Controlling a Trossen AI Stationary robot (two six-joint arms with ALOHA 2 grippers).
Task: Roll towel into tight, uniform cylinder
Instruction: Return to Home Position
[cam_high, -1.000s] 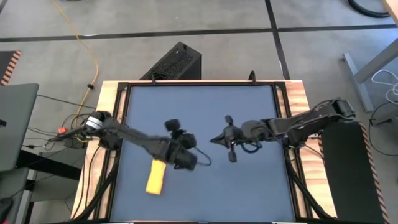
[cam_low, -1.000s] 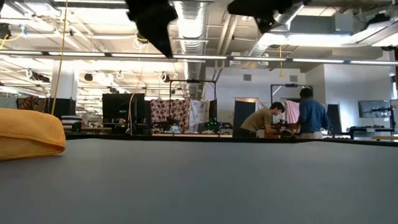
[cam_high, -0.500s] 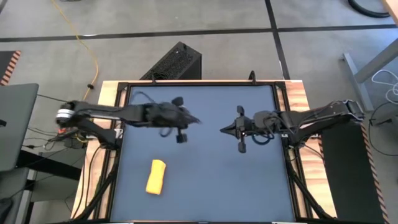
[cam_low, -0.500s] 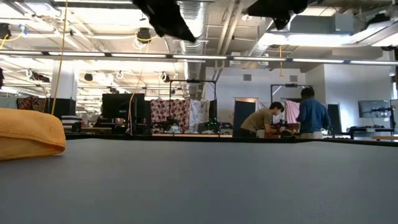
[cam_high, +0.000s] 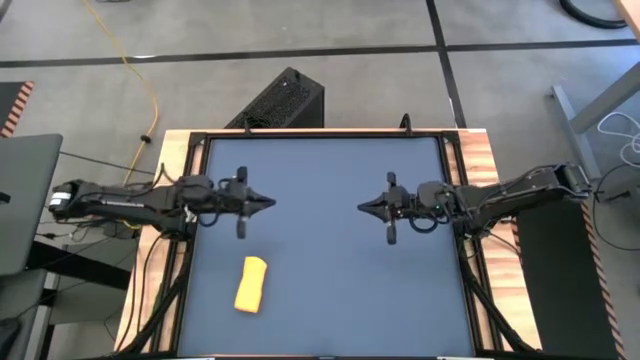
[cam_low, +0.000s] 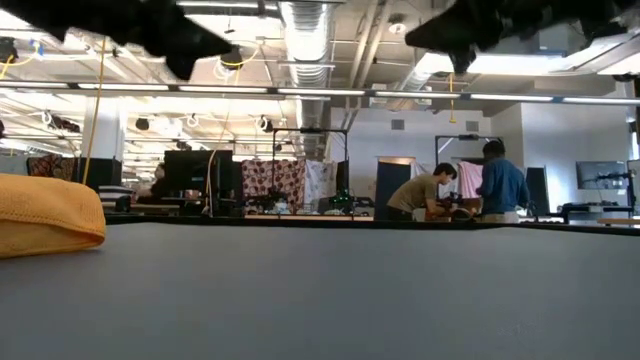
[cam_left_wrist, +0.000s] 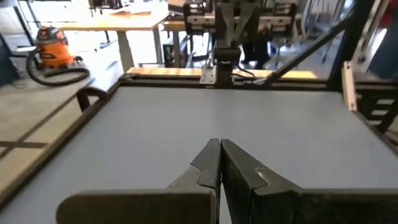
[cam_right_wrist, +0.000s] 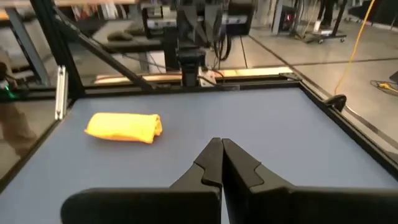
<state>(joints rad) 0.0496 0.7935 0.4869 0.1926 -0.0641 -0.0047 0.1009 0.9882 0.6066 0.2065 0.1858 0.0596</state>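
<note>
The yellow towel (cam_high: 251, 284) lies as a short stubby roll on the dark mat near the table's front left, resting on its side; it also shows at the left edge of the low view (cam_low: 45, 215) and in the right wrist view (cam_right_wrist: 124, 127). My left gripper (cam_high: 270, 203) is shut and empty, held above the mat's left half, behind the roll. My right gripper (cam_high: 362, 207) is shut and empty above the mat's right half, pointing at the left one. In the wrist views both finger pairs (cam_left_wrist: 221, 155) (cam_right_wrist: 222, 152) are closed together.
The dark mat (cam_high: 330, 290) is framed by black rails and wooden side strips (cam_high: 165, 160). A black box (cam_high: 280, 100) stands on the floor behind the table. People stand at benches far off in the room (cam_low: 470, 190).
My left gripper has drawn back from beside the towel roll, going up and toward the table's far left, and now points toward the right. My right gripper has drawn back a little toward the right edge. The towel roll has stayed in place.
</note>
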